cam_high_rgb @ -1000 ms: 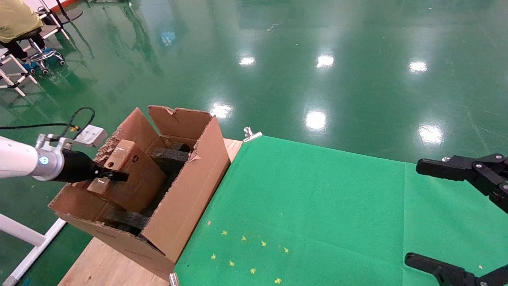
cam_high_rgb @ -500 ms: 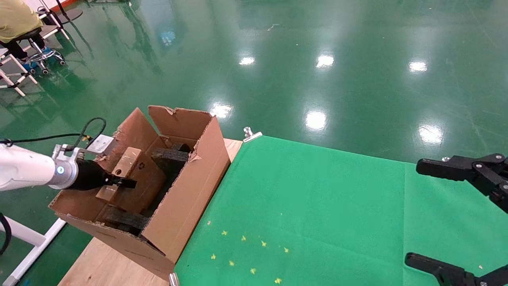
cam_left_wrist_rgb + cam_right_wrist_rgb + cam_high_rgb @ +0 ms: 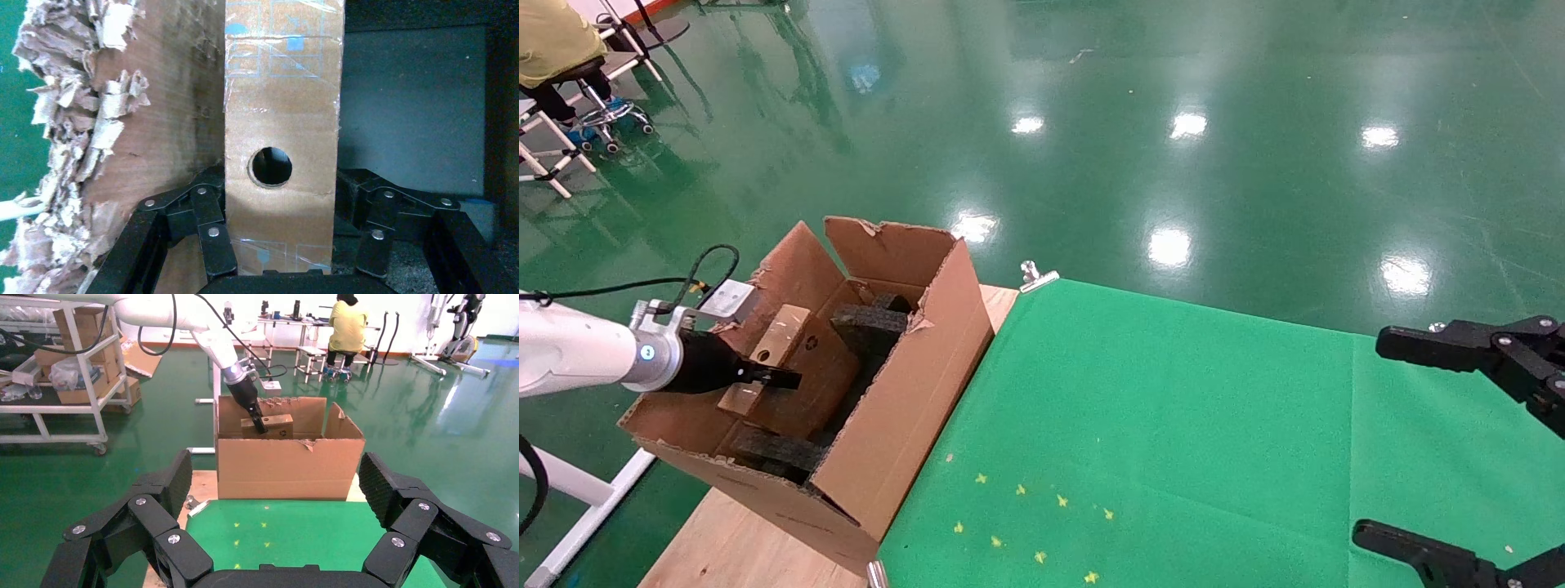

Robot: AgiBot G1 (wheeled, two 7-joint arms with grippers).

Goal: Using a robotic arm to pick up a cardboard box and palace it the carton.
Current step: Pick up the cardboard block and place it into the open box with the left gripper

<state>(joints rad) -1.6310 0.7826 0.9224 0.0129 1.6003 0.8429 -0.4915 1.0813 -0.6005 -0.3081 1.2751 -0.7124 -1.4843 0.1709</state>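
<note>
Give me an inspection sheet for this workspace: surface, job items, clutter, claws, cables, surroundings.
Surface: wooden table with a clamped green cloth.
Job's things: cardboard box inside the carton, between black foam blocks.
Clutter: small yellow marks on the cloth.
Claws: left claw shut on the cardboard box; right claw open, idle over the cloth's right side.
Cables: black cable at the left wrist.
Surroundings: glossy green floor, seated person, shelving.

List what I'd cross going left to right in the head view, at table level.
Left gripper shut on the cardboard box → carton → metal clip → green cloth → right gripper, open, parked.
</note>
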